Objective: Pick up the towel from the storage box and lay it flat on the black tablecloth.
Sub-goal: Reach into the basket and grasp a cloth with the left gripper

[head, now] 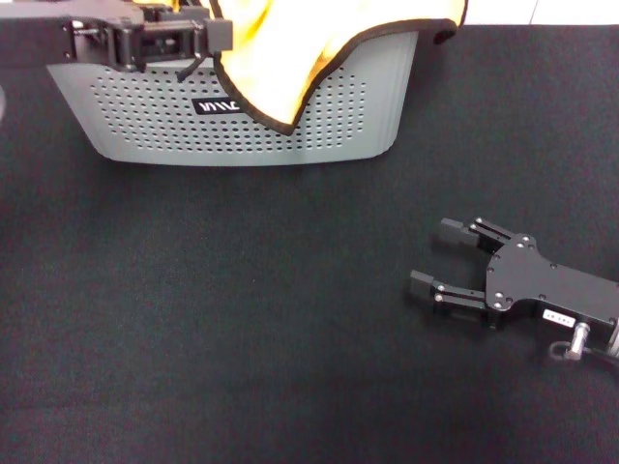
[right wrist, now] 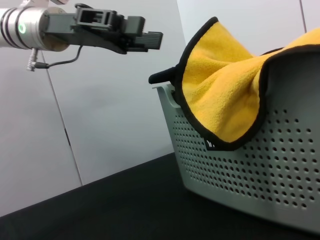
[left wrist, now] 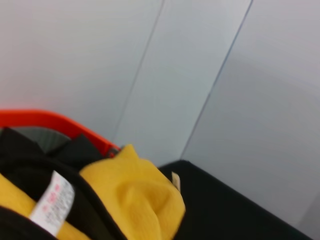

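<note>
Towel point(head: 290, 58): draped over storage box point(head: 319, 126) rim, just beside the left gripper point(head: 218, 36), apparently untouched.
Left jaws: cannot tell.
Right gripper point(head: 435, 261): spread apart, empty, low over black tablecloth point(head: 242, 319).

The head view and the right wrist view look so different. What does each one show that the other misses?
Only the head view shows the right gripper, open, low over the black tablecloth, and the storage box from above. The right wrist view shows the pale wall panels behind and the box's side profile. Both share the yellow towel draped over the box's rim and the left gripper above the box.
</note>
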{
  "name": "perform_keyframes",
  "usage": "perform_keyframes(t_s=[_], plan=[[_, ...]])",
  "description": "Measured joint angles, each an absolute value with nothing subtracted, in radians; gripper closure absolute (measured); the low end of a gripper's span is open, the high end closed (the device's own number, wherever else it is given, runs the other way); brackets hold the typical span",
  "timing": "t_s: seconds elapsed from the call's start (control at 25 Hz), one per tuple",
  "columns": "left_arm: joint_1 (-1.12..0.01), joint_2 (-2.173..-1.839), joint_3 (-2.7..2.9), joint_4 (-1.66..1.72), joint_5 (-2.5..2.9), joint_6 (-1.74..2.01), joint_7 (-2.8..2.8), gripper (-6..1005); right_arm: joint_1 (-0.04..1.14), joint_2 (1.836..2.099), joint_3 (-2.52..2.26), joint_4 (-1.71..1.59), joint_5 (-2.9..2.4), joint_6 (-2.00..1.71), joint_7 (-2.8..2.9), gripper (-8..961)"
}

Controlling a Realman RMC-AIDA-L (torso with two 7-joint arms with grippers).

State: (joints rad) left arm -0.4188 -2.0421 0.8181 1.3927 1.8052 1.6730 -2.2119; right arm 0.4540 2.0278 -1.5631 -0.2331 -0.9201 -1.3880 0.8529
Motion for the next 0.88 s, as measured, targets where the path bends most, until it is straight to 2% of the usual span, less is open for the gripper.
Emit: perform_keyframes(t_s=[0.36, 0.88], plan=[[-0.444, -2.083, 0.847, 1.340, 1.997, 1.659, -2.208, 557, 0.455, 2.028, -1.563, -0.235, -0.917, -1.383, 0.851, 89], [-0.469, -2.085, 0.842, 1.298, 2.047, 1.538, -2.157, 557, 0.456, 2.028, -1.563, -0.233, -0.916, -1.377, 0.846, 90]])
